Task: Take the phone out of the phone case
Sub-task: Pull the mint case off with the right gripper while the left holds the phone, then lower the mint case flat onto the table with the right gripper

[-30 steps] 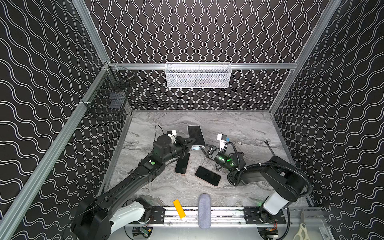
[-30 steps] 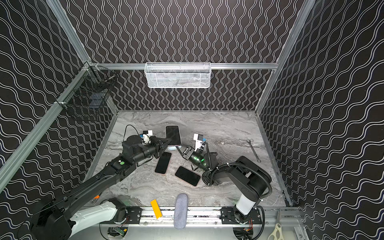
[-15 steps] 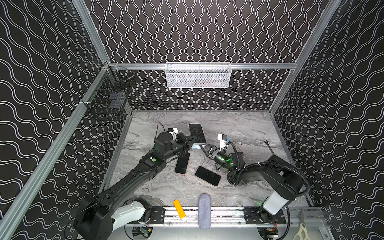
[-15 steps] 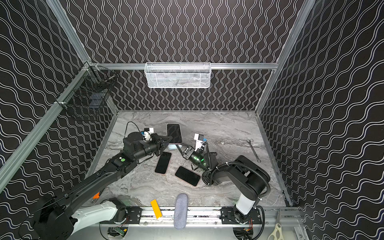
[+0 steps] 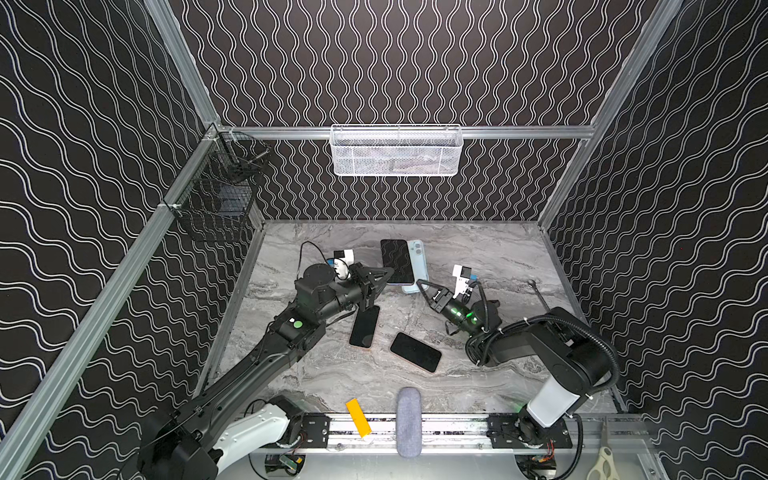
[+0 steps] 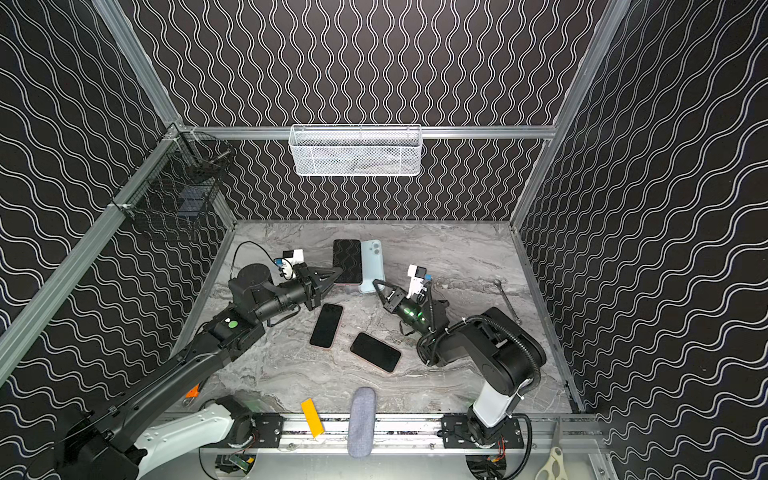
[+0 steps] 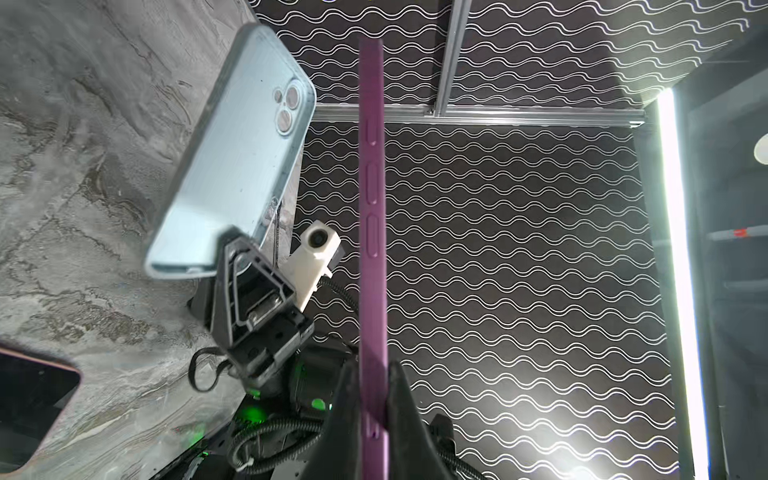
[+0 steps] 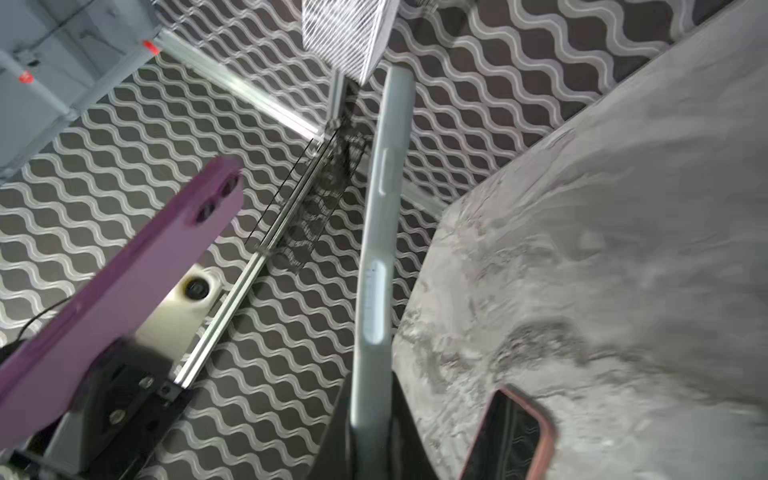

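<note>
Marble table point(image 5: 498, 257), upper-centre in both top views: purple phone point(image 5: 397, 261), screen up, left gripper point(image 5: 387, 273) clamped shut on its lower edge. Light-blue case point(image 5: 419, 266) sits just right of it, right gripper point(image 5: 420, 284) pinched shut on its bottom end. Left wrist view shows a clear gap between phone point(image 7: 372, 208) and case point(image 7: 237, 166). Left spare phone point(image 5: 365, 328) and right spare phone point(image 5: 415, 351) lie flat mid-frame.

Black walls point(image 5: 415, 62) printed with white wavy lines were framed by aluminium rails point(image 5: 519, 132). A white basket point(image 5: 397, 151) was hung on the far rail, a black basket point(image 5: 216, 203) on the left. The floor point(image 5: 478, 249) was finished in grey marble.
</note>
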